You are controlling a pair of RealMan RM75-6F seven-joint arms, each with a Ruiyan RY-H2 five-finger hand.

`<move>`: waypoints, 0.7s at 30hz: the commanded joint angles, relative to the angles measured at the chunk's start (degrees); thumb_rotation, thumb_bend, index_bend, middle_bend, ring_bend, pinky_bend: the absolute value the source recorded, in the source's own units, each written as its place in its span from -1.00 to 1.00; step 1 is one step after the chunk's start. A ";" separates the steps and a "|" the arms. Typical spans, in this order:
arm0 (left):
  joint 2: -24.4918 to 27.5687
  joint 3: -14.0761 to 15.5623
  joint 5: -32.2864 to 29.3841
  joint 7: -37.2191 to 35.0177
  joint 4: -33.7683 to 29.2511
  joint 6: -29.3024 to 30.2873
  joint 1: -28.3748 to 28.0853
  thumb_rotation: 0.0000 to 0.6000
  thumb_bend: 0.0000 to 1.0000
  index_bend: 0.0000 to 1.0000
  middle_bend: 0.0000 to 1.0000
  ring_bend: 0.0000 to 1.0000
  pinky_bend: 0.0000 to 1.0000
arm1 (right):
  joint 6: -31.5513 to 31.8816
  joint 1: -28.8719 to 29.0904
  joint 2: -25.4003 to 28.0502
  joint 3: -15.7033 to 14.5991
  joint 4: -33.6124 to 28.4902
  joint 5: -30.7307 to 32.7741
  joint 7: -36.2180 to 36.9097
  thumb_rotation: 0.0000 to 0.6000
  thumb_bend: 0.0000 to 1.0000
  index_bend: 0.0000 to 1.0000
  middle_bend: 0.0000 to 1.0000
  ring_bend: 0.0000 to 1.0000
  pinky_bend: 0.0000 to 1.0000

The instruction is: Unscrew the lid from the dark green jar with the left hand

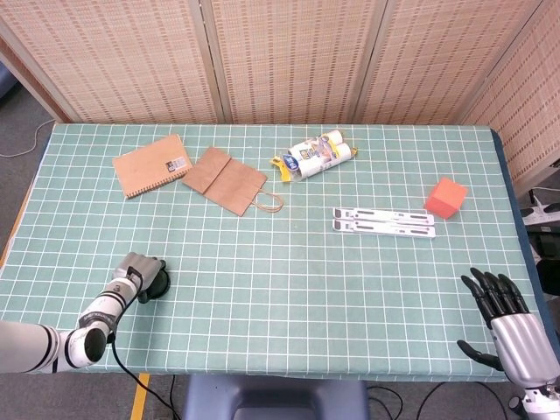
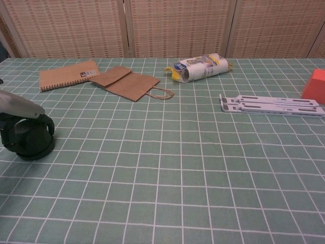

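1. Chest view, far left of the frame: the left hand sits over the top of the dark green jar, its dark fingers curled down around the lid and clamped on it.
2. The jar stands upright on the counter, low in the left part of the head view, well apart from everything else.
3. Judging by this, the grip is taken and the twist is the step in hand; the lid looks seated, not lifted.
4. The next move calls for turning the wrist while the base stays put, since nothing braces the jar.
5. The right hand, lower right of the head view, holds nothing, fingers apart.
6. What the jar contains cannot be told; the brown paper bag lies flat.
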 commanded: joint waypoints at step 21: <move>8.66 -11.01 23.52 -19.99 -3.91 -0.97 13.28 1.00 -0.20 0.10 0.05 0.03 0.38 | 0.36 -0.27 -0.18 0.36 0.31 -0.19 -0.30 1.00 -0.87 -1.00 -1.00 -1.00 -1.00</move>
